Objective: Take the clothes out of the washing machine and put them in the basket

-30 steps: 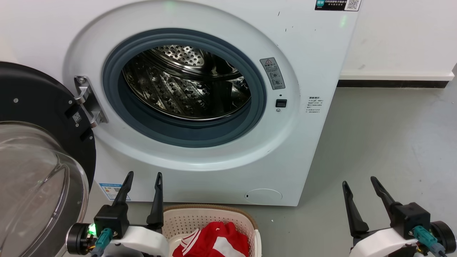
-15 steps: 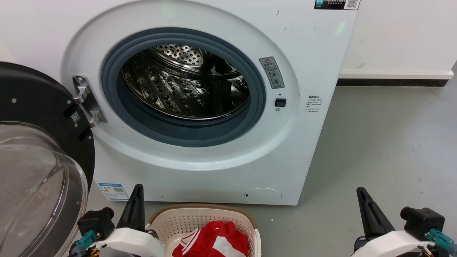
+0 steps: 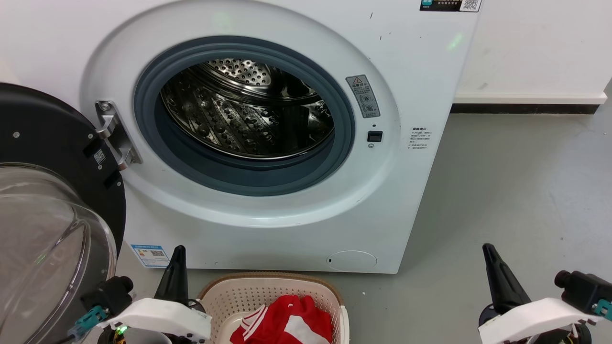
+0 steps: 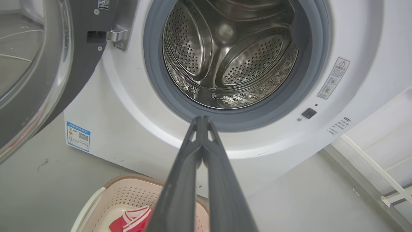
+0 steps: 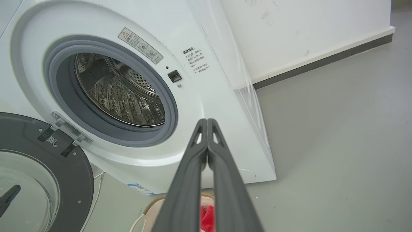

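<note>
Clothes lie in the basket before the open washing machine. Left gripper and right gripper are clenched tight.

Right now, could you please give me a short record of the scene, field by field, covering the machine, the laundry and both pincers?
washing machine: white front-loader, standing on the floor
door: swung open to the left
drum: bare steel where visible
basket: on the floor in front of the machine
clothes: red and white, lying in the basket
left pincer: shut, empty, near the basket's left side
right pincer: shut, empty, over the floor to the right
</note>
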You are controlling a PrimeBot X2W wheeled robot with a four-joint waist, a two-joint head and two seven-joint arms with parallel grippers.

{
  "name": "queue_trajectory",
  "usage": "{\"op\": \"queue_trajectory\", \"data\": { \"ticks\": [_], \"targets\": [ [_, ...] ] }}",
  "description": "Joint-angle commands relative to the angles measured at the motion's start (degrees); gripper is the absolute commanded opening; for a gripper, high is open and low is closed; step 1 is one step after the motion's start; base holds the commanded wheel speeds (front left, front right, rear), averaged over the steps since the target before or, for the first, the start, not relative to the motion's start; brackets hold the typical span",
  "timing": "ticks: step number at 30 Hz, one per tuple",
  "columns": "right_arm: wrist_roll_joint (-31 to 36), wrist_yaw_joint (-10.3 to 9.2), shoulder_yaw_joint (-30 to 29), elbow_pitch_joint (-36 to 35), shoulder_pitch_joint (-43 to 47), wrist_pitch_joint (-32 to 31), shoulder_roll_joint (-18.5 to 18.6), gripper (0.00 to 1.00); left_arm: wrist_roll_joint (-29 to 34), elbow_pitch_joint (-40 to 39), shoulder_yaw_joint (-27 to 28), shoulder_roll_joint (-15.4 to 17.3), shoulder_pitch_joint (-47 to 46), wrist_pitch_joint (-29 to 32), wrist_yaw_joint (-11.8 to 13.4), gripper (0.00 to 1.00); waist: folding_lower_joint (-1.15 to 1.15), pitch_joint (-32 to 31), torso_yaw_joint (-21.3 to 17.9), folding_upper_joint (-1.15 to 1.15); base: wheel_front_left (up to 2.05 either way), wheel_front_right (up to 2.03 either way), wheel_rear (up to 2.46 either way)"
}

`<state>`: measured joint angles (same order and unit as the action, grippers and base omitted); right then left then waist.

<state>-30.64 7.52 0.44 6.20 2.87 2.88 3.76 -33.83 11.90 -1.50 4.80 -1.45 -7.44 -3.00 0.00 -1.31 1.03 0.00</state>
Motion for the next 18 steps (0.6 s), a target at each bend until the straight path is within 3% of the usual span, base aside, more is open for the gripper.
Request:
{"op": "queue_trajectory", "data": {
  "ticks": [1, 18],
  "targets": [
    [-2.7, 0.0, -0.3, -0.4, -2.1, -0.3, 0.6, 0.0, -2.3, -0.5, 0.5, 0.0, -1.7, 0.4, -0.2, 0.0, 0.0, 0.0, 0.0, 0.0, 0.0, 0.0, 0.0],
    [-18.0, -0.01, -1.0, 1.6, -3.9, -1.8, 0.9, 0.0, -16.1, 0.1, 2.4, -0.5, -2.6, 3.8, -1.3, 0.0, 0.0, 0.3, -0.2, 0.0, 0.0, 0.0, 0.0]
  ]
}}
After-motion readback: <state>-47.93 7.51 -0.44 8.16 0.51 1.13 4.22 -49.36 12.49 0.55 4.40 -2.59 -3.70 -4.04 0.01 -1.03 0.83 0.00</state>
